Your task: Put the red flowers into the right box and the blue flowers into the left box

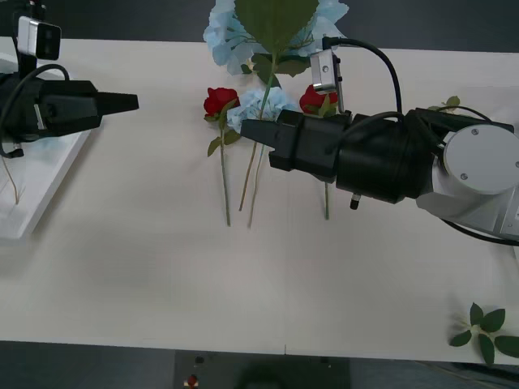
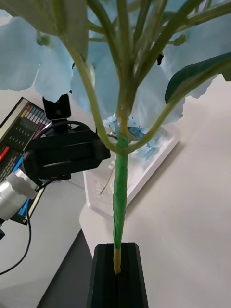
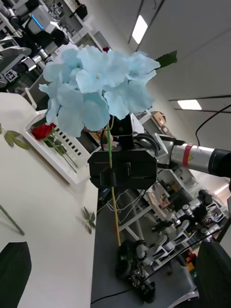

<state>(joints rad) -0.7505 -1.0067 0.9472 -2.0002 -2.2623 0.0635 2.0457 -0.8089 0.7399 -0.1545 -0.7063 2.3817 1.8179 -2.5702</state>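
Observation:
My right gripper (image 1: 250, 130) hovers above the middle of the table, shut on the green stem of a blue flower (image 1: 276, 24) whose pale head and big leaf stand up toward the far edge. Its black fingers (image 2: 103, 274) clamp the stem about midway. Two red flowers (image 1: 220, 100) (image 1: 316, 99) and another blue flower (image 1: 261, 107) lie on the table under and beside it. My left gripper (image 1: 122, 103) is open over the left box (image 1: 32, 190), which holds a blue flower (image 2: 126, 129). The right box (image 3: 65, 166) holds a red flower (image 3: 43, 131).
A bare green leaf sprig (image 1: 485, 328) lies near the table's front right corner. The stems of the lying flowers (image 1: 225, 186) point toward the front edge. The front half of the white table (image 1: 162, 275) is bare.

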